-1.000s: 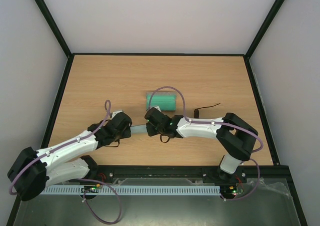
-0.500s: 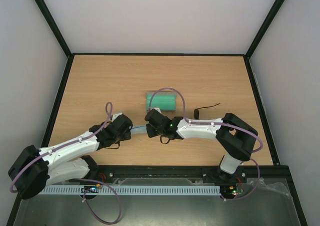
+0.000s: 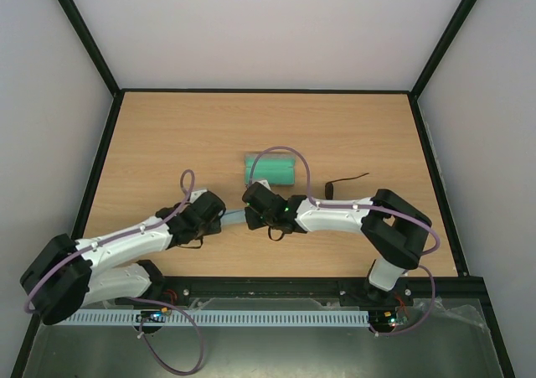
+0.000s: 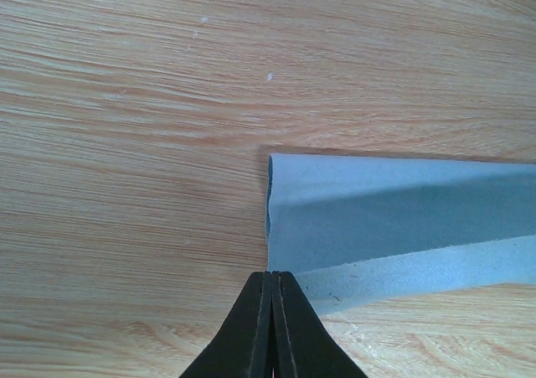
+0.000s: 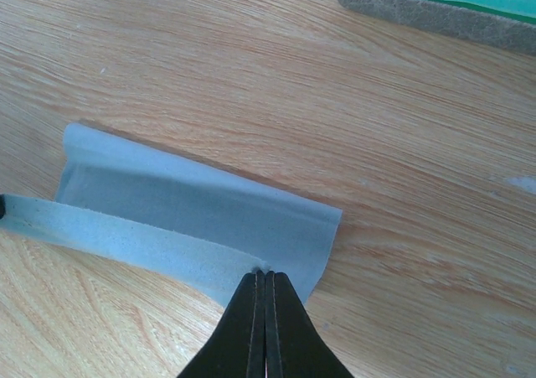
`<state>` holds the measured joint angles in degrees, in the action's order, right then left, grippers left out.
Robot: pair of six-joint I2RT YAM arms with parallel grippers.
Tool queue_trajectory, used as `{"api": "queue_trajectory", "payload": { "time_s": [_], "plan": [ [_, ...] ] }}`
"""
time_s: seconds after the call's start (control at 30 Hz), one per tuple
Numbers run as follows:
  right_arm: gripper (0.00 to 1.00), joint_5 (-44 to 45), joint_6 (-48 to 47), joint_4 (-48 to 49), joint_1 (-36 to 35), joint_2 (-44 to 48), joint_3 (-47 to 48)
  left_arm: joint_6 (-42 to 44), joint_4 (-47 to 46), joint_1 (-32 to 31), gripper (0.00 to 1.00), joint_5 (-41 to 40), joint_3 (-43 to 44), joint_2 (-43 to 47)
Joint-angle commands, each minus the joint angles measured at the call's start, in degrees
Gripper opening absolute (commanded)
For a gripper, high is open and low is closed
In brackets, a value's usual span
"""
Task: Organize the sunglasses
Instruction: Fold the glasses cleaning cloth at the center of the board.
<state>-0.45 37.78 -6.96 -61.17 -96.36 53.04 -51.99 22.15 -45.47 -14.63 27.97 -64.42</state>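
Two grippers, both clenched on one thing.
- Left gripper: fingers pressed flat together, pinching the near edge of the light blue cloth at its left end.
- Right gripper: fingers likewise pressed together, pinching the near edge at the cloth's right end.
- One cloth, folded lengthwise into a narrow strip, lying on the wooden table, its near edge held up between the two grippers. It sits nearer than the case and slightly to its left.
- One pair of sunglasses: only a thin dark wire shape shows, just past the right forearm, right of the case and apart from it. Lenses are too small to make out. Neither gripper touches it.
- One grey case, lying open, green lining up, farthest out.
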Motion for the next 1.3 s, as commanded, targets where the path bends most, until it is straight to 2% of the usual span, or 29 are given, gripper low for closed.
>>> {"api": "queue_trajectory", "payload": {
  "time_s": [0.0,0.4,1.27],
  "plan": [
    [0.01,2.46,0.7,-0.07,-0.39,-1.12,1.53,-0.15,-0.33,-0.31,0.02,-2.01,1.66,-2.03],
    [0.01,2.94,0.3,-0.6,-0.36,-3.08,3.1,1.48,-0.93,0.67,0.02,-3.03,5.11,-6.11],
    [0.01,3.93,-1.12,-1.83,1.54,-5.02,5.21,4.83,-3.51,4.77,0.02,-1.89,5.74,-9.12]
  ]
}}
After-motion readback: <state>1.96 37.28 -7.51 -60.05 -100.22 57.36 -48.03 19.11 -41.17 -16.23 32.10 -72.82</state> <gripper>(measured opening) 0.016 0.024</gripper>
